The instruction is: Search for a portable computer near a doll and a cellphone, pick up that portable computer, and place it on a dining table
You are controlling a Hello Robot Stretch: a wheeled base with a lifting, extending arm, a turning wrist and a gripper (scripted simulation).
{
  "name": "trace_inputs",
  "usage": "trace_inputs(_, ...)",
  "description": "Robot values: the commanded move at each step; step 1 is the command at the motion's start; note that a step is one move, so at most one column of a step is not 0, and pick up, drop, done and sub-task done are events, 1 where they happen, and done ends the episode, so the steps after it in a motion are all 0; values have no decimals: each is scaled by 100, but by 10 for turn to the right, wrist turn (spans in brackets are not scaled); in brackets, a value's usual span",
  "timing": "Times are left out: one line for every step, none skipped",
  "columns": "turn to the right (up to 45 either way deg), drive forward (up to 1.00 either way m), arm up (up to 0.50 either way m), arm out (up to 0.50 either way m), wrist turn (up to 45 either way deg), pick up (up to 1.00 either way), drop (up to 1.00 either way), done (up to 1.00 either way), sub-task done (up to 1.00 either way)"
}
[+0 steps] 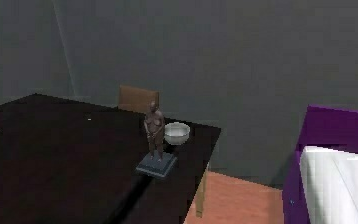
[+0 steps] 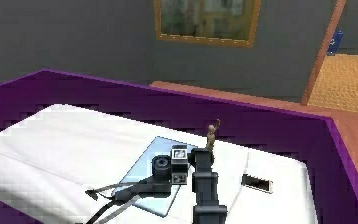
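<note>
Blk table (image 1: 57,160), brown statuette (image 1: 152,128), purple bed frame (image 2: 107,85), white bedding (image 2: 57,140), pale-blue laptop (image 2: 150,152)

Ahead I see a dark table (image 1: 67,150) with a wooden chair (image 1: 137,97) behind it, a grey wall (image 1: 247,50) beyond, and orange-brown floor (image 1: 237,203) beside a purple bed frame (image 1: 332,128). Out to the side a white mattress (image 2: 57,135) lies in a purple frame (image 2: 137,93) below a grey wall (image 2: 77,35) with a wood-framed panel (image 2: 207,18), window or picture I cannot tell
</note>
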Motion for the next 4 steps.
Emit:
trace_inputs(0, 0, 0, 0, 450, 0, 0, 0, 0)
trace_inputs(0, 0, 0, 0, 390, 0, 0, 0, 0)
trace_inputs(0, 0, -32, 0, 0, 0, 0, 0, 0)
trace_inputs(0, 0, 0, 0, 0, 100, 0, 0, 0)
